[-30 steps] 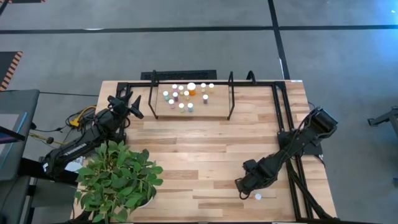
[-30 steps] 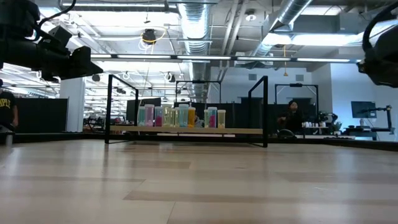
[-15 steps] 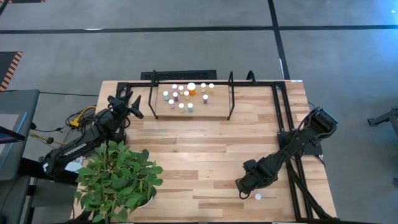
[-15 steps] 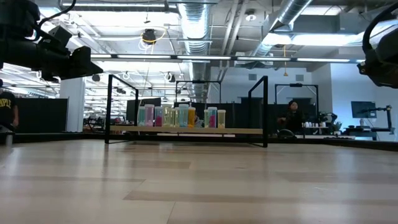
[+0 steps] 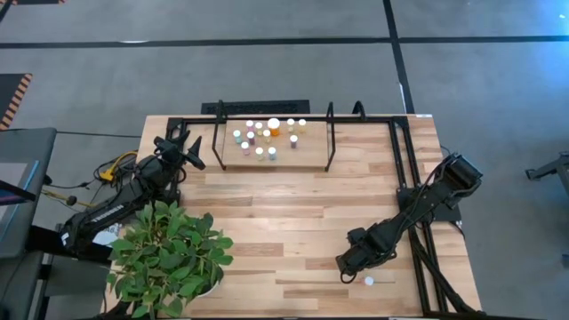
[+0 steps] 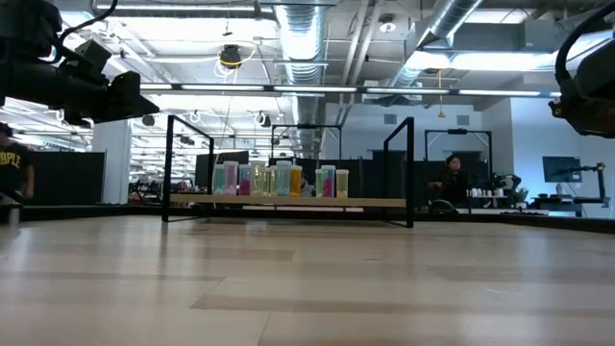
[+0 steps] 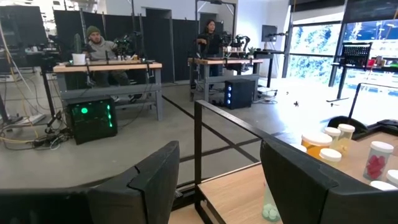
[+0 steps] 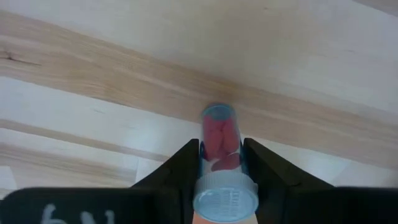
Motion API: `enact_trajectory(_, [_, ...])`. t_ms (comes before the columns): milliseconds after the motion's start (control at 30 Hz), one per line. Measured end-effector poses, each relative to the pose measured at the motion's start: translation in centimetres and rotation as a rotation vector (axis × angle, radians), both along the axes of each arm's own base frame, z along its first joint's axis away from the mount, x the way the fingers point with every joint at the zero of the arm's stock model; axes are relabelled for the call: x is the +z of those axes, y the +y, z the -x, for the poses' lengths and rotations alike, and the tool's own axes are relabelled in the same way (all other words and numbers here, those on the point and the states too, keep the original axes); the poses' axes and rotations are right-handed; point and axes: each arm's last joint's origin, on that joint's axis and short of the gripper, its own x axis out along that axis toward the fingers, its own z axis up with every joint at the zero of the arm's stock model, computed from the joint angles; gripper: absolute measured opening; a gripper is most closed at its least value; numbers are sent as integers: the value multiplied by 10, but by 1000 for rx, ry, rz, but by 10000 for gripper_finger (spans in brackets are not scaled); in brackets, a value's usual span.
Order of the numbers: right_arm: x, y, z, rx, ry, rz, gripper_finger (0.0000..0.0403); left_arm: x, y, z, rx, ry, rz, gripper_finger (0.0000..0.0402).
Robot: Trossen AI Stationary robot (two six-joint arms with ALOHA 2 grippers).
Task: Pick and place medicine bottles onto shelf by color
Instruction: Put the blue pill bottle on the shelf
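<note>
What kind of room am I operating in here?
Most likely an open robotics lab or workshop: exposed ceiling ducts, workbenches with people seated at them, a computer tower glowing green on the concrete floor, and another rig at a far bench.

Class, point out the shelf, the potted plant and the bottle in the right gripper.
shelf [image 5: 307,161]: high view, bare wood board.
potted plant [image 5: 169,253]: high view, leaves.
pink bottle [image 8: 219,138]: right wrist view, clear body.
</note>
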Motion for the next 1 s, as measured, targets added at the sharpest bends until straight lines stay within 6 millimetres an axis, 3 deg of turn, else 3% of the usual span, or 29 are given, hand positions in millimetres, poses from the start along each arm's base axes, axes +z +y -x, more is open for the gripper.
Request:
enact_trajectory(700, [0, 2, -1, 2, -12, -10, 193, 0, 0, 0, 0, 0, 0, 214])
enact_trajectory(1000, [2, 4, -1, -20, -1, -34, 192, 0, 0, 0, 0, 0, 0, 214])
